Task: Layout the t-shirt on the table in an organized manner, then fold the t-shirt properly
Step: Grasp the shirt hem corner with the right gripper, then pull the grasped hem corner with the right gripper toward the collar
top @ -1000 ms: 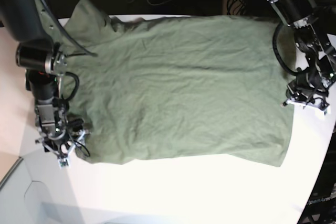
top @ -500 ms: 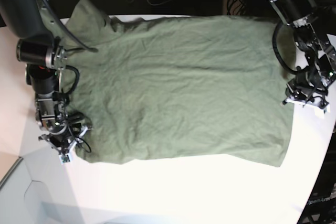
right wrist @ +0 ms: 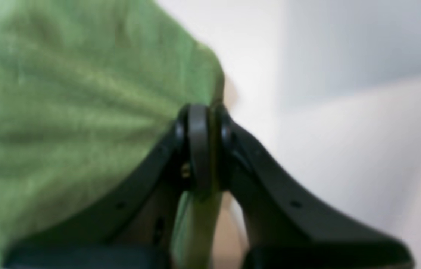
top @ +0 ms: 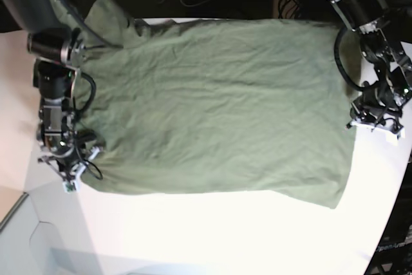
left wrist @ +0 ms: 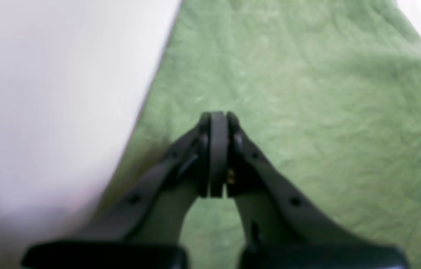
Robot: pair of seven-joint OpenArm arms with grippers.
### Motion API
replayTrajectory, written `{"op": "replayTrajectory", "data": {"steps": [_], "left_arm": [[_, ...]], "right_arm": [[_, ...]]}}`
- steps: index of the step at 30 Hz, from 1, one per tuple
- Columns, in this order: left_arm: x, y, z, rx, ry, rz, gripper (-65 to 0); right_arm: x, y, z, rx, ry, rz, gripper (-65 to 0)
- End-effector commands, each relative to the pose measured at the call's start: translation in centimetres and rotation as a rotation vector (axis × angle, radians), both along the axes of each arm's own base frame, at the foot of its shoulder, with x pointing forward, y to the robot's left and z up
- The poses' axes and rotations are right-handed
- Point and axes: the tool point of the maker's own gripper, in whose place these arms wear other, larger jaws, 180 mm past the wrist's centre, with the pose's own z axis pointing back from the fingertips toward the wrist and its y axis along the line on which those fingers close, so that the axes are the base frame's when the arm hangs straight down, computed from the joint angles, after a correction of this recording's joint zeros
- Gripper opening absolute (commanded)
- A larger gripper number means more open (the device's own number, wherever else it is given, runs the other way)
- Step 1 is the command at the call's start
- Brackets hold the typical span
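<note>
Olive cloth: the t-shirt (top: 219, 107) lies spread nearly flat across the white bench (top: 212, 236), filling its middle, with one sleeve bunched toward 11 o'clock in the base view.
Right claw (right wrist: 199, 149): pressed together on the shirt's edge; fabric fans out in taut ridges from the pinch and a strip hangs below the jaws, so it appears to hold a corner in order to pull it straight.
Right claw's place: at 8 o'clock of the base view, on the shirt's lower corner.
Left claw (left wrist: 216, 149): fully closed with no gap, over the cloth just inside its border; whether any fabric is pinched cannot be told.
Left claw's place: at 3 o'clock, by the opposite edge, probably anchoring that side.
Stage: likely smoothing, with folding not begun.
</note>
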Motion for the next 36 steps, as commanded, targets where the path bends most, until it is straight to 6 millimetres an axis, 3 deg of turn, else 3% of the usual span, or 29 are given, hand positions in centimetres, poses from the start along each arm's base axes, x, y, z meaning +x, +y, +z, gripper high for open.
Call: {"op": "replayTrajectory", "data": {"steps": [1, 5, 10, 13, 16, 20, 23, 27, 33, 36], "left_arm": [[1.0, 0.5, 1.5, 0.019, -0.045, 0.001, -64.7], [1.2, 0.5, 1.6, 0.019, -0.05, 0.001, -64.7], [1.4, -0.6, 1.2, -0.007, -0.053, -0.003, -64.6], [1.4, -0.6, 1.2, -0.008, -0.053, -0.003, -64.6], [1.4, -0.6, 1.2, -0.007, -0.054, -0.004, -64.6], [1.3, -0.5, 1.2, -0.005, -0.053, -0.002, -64.6], [1.4, -0.5, 1.3, -0.004, -0.055, -0.002, -64.6], [2.1, -0.6, 1.9, -0.006, -0.073, -0.002, -64.6], [2.2, -0.6, 2.0, -0.006, -0.076, -0.003, -64.6], [2.7, -0.6, 2.5, -0.006, -0.091, -0.003, -64.6]], "right_arm": [[2.1, -0.9, 4.2, -0.03, -0.116, 0.004, -65.0], [1.4, 2.1, 7.6, -0.029, -0.197, 0.114, -65.0], [-1.2, 6.3, 10.9, -0.051, -0.277, 0.259, -65.0], [-3.6, 8.9, 11.3, -0.062, -0.276, 0.34, -65.0], [-5.8, 10.0, 11.6, -0.085, -0.287, 0.355, -65.0], [-10.4, 11.3, 10.9, -0.154, -0.258, 0.439, -65.0], [-12.6, 12.2, 10.8, -0.194, -0.238, 0.501, -65.0], [-14.2, 12.2, 10.9, -0.228, -0.226, 0.532, -65.0], [-17.6, 12.4, 7.2, -0.289, -0.078, 0.674, -65.0], [-18.7, 12.5, 6.3, -0.287, -0.044, 0.694, -65.0]]}}
